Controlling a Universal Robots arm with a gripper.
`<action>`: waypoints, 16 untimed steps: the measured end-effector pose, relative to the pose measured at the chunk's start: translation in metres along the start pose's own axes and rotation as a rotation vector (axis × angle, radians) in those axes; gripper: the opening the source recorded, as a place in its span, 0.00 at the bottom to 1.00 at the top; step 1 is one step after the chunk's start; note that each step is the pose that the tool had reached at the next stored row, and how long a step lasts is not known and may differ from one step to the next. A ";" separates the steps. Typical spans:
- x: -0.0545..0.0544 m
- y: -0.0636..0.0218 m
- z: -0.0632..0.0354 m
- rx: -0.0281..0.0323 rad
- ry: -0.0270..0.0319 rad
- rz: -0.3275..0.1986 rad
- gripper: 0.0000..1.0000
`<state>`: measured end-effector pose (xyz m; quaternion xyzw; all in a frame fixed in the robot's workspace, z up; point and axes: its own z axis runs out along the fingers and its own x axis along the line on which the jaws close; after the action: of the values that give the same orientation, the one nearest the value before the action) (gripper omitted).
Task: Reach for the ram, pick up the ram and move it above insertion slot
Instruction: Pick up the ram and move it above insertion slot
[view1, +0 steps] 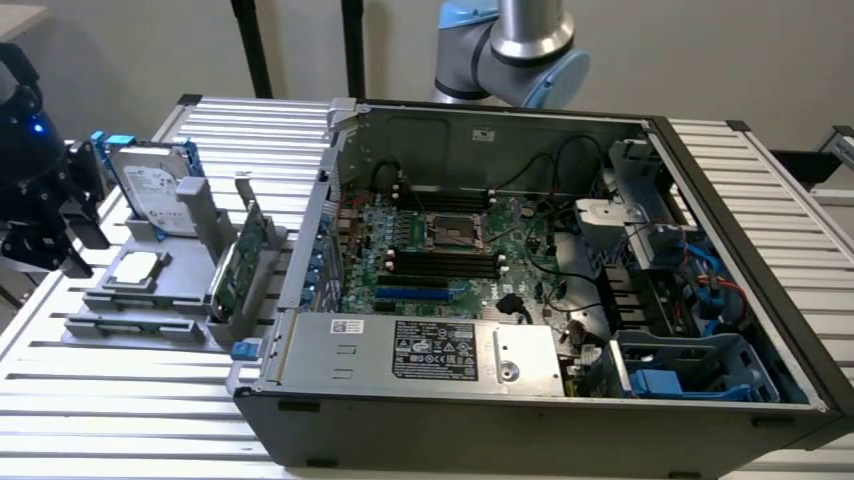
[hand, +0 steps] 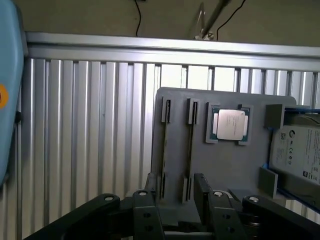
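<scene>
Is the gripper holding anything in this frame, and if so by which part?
Nothing is held. The open gripper hovers over the ram, which stands on edge in its gray holder.

I get soft, even light in the exterior view, with no hard shadows. The slatted table (view1: 120, 400) reads bright around the grey tray (view1: 134, 325), while the computer case (view1: 534, 430) beside the tray is shaded inside. A blue lamp (view1: 36, 127) glows to the exterior view's left of the tray. In the wrist view the slats glare white just past the tray, the processor lid (hand: 230, 124) on it shines, and the gripper (hand: 177, 197) at its edge looks dark.
</scene>
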<state>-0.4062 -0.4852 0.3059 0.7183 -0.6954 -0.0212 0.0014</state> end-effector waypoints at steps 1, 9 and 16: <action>0.000 0.0000 0.0018 0.0000 0.0000 0.000 0.43; 0.003 -0.0005 0.0163 0.0000 0.0000 0.000 0.43; 0.006 -0.0007 0.0289 -0.0001 0.0001 0.000 0.43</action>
<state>-0.4062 -0.4900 0.2768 0.7183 -0.6954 -0.0213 0.0014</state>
